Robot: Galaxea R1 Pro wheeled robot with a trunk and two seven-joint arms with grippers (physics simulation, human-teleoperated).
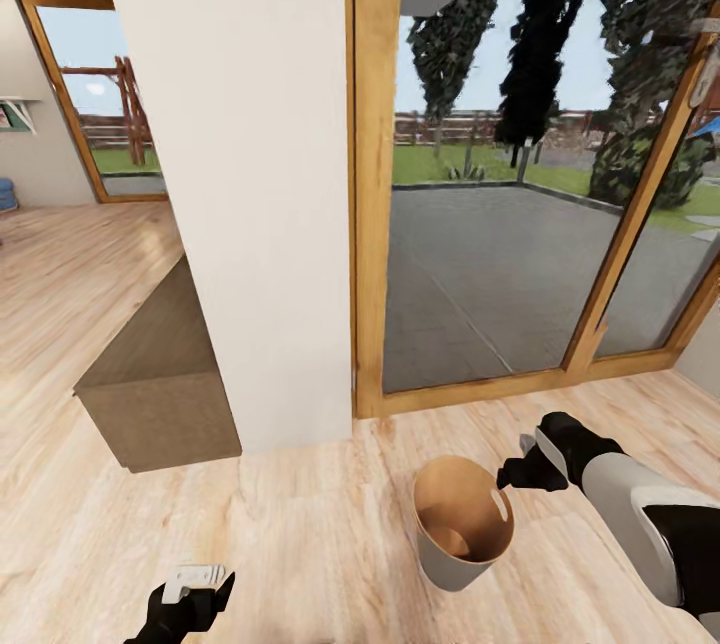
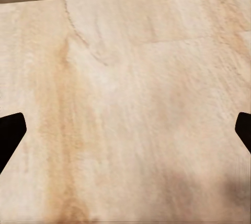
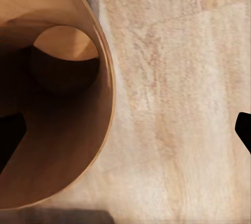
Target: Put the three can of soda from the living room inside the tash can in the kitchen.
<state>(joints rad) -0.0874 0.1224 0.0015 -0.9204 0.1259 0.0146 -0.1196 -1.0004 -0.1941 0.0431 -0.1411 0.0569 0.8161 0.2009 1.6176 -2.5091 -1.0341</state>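
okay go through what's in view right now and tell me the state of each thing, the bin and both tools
trash can: upright on the wood floor, no lid; nothing lies at the bottom.
right tool: open, holding nothing, beside the bin's rim.
left tool: open, empty, over bare floor.
glass doors: look closed.

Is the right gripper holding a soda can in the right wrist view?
No. The right gripper is open with nothing between its fingertips, over the rim of the trash can and wood floor.
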